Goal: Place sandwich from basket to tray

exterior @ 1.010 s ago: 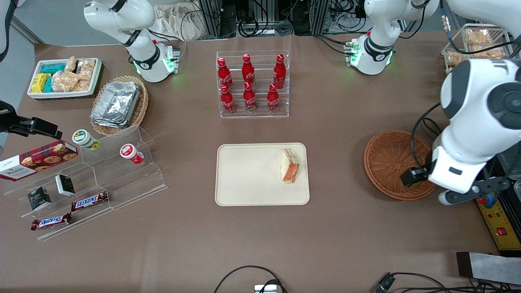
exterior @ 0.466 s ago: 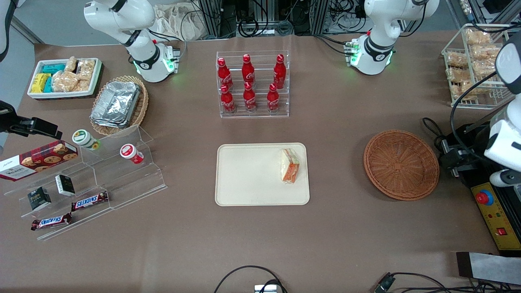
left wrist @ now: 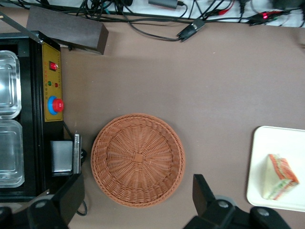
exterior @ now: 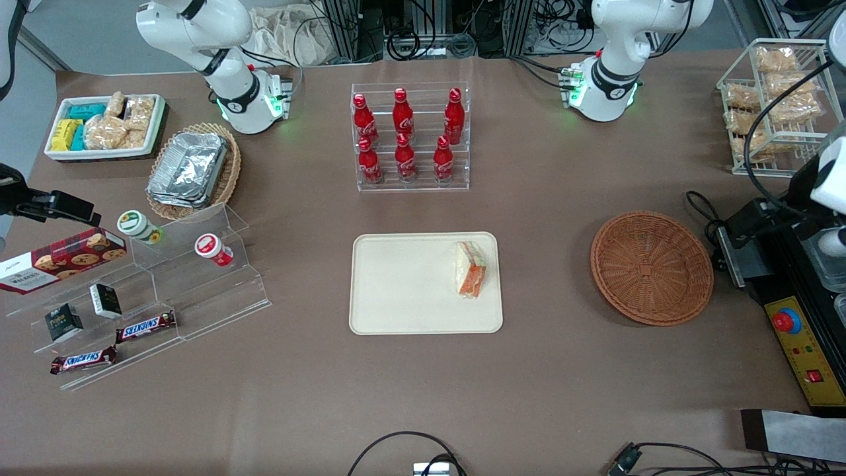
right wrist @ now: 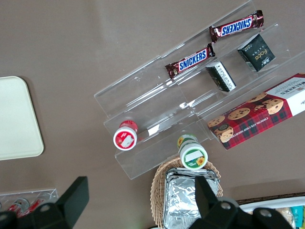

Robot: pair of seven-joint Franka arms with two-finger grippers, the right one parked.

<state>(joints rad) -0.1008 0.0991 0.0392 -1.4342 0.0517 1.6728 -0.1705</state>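
The sandwich, a wrapped wedge with orange and green filling, lies on the cream tray, at the tray's end nearest the basket. The round reddish-brown basket is empty. In the left wrist view the basket lies below the camera, with the sandwich on the tray off to one side. My left gripper hangs high above the table near the basket's rim, open and empty, its black fingers spread less wide than the basket. The arm shows at the working arm's end of the table.
A clear rack of red cola bottles stands farther from the front camera than the tray. A white wire rack of snack bags and a black control box with a red button are at the working arm's end. A dark block lies near the front edge.
The left arm has drawn back from over the basket toward the working arm's end of the table, uncovering the basket and the wire rack. The sandwich has stayed on the tray.
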